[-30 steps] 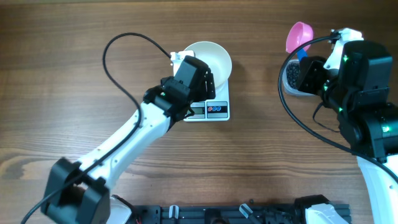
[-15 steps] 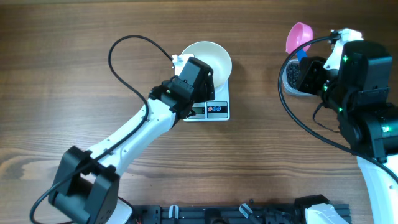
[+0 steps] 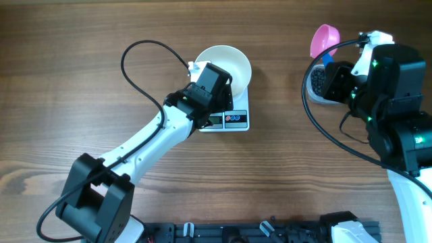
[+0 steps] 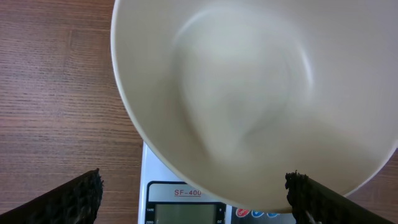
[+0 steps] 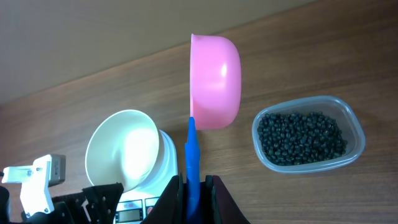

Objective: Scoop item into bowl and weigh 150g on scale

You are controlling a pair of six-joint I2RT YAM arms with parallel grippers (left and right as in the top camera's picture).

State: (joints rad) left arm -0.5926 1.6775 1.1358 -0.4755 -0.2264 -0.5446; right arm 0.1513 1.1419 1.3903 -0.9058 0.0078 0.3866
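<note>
Early stage: white bowl [image 3: 233,61] empty on scale [image 3: 237,118], black beans [image 5: 301,138] in clear tub [image 5: 309,167]. Left jaws wide open, right jaws closed on pink scoop [image 5: 214,81].

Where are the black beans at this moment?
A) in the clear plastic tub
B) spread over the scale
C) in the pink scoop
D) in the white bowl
A: the black beans lie in the clear plastic tub, while the white bowl on the scale is empty and the pink scoop shows none.
</note>
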